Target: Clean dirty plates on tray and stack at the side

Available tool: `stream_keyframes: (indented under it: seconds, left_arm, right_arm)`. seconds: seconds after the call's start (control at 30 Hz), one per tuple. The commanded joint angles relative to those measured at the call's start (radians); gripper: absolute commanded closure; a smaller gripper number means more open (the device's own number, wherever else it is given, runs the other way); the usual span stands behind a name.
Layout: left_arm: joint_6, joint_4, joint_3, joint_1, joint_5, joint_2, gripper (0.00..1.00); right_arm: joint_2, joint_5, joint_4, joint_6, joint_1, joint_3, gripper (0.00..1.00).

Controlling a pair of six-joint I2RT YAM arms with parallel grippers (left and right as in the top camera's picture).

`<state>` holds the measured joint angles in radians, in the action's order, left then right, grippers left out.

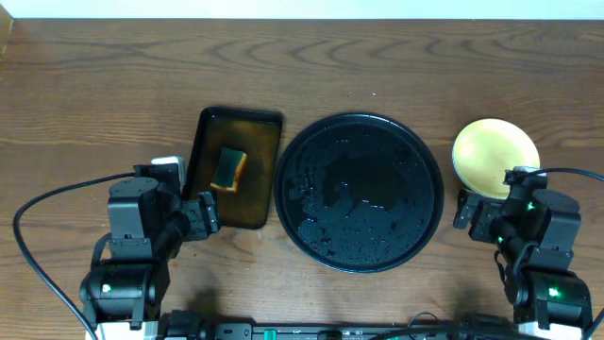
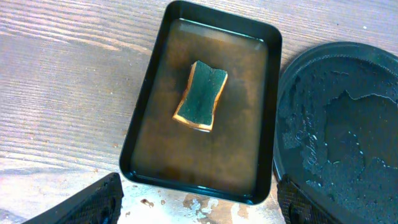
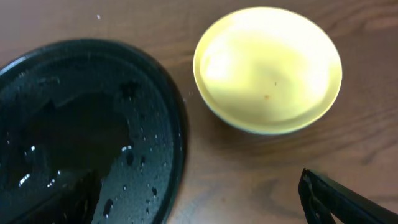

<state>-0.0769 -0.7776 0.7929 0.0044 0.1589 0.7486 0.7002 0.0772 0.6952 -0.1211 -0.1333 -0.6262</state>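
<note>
Table (image 1: 94, 85): brown wood grain, everything rests on it.

Black tray (image 1: 359, 192): round, glossy, at table centre. Its floor is wet, with a film and scattered beads of water.

Brown tray (image 1: 236, 168): rectangular, just beside the black tray at its 9 o'clock, rims close but apart. It holds shallow brownish water.

Pale yellow plate (image 1: 495, 157): on the bare table, off the black tray, between its 2 and 3 o'clock, near the rim but not touching it. Upright, with a few tiny specks inside. Whether other plates lie under it I cannot tell.

My left pincer (image 2: 199, 208): released, fingers (image 2: 99, 199) spread wide, holding nothing. It hovers at the brown tray's 6 o'clock edge.

My right pincer (image 1: 478, 212): at the plate's 6 o'clock, apart from it. It is released.

Sponge (image 2: 200, 96): green face up, tan underside, lying in the water near the brown tray's middle.
</note>
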Motion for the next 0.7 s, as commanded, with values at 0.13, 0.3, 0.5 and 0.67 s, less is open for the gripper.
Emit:
stream_keyframes:
  seconds: [0.13, 0.3, 0.5, 0.67]
  left_arm:
    - [0.017, 0.001, -0.004, -0.002, 0.013, 0.02, 0.2]
    - [0.017, 0.001, -0.004, -0.002, 0.013, 0.034, 0.2]
    - [0.017, 0.0, -0.004, -0.002, 0.013, 0.046, 0.2]
    - [0.017, 0.0, -0.004, -0.002, 0.013, 0.054, 0.2]
  right_arm:
    - [0.011, -0.009, 0.005, 0.014, 0.01, 0.008, 0.01]
    - [0.011, -0.009, 0.006, 0.014, 0.01, 0.008, 0.01]
    - [0.011, -0.009, 0.005, 0.014, 0.01, 0.008, 0.01]
    - [0.011, -0.009, 0.005, 0.014, 0.01, 0.008, 0.01]
